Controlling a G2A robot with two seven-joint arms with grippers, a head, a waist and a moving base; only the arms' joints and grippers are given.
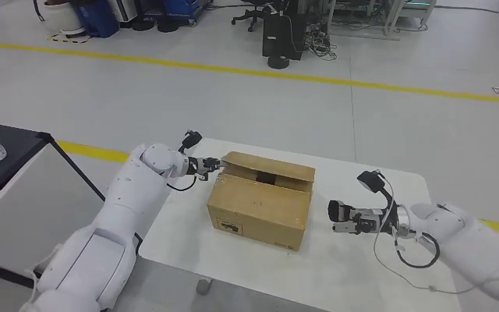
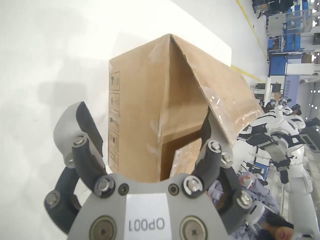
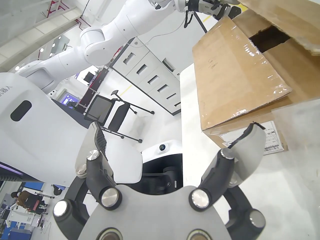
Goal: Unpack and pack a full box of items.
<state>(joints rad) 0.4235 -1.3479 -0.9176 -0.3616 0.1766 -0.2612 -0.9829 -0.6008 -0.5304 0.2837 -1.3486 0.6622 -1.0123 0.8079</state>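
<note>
White table [image 1: 343, 261] on a pale workshop floor carries the work. At its left side the left gripper [image 1: 216, 164] [image 2: 143, 112] [image 3: 228, 2] has its fingers spread wide and clamps nothing. One finger reaches in under the box's raised flap [image 1: 269, 165] [image 2: 220, 86] [image 3: 270, 3], the flap's edge lying over the outer side of that finger [image 2: 203, 138], while the other finger stands clear out over the table. That flap is the far one, tilted up from the top of the cardboard box [image 1: 261, 207] [image 2: 137, 81] [image 3: 225, 76], which stands upright near the middle of the table with a long side toward the robot. The near flap lies flat, glossy with clear tape, and a dark gap [image 1: 267, 179] [image 3: 270, 37] opens between the two flaps; what is inside cannot be made out. Printed handling marks [image 2: 115, 121] run along the box's front face at the end nearest the left gripper. On the other side, the right gripper [image 1: 334, 216] [image 3: 175, 126] hovers over the table's right part, pointing at the box's end and apart from it, its fingers also wide open with nothing in them. A white label [image 3: 271, 138] is stuck on that end of the box. Farther out, a grey cabinet with drawers [image 3: 152, 81] stands beside the table's left end, a black folding chair [image 3: 110, 111] is near it, and a yellow line [image 1: 257, 72] crosses the floor beyond the table.
</note>
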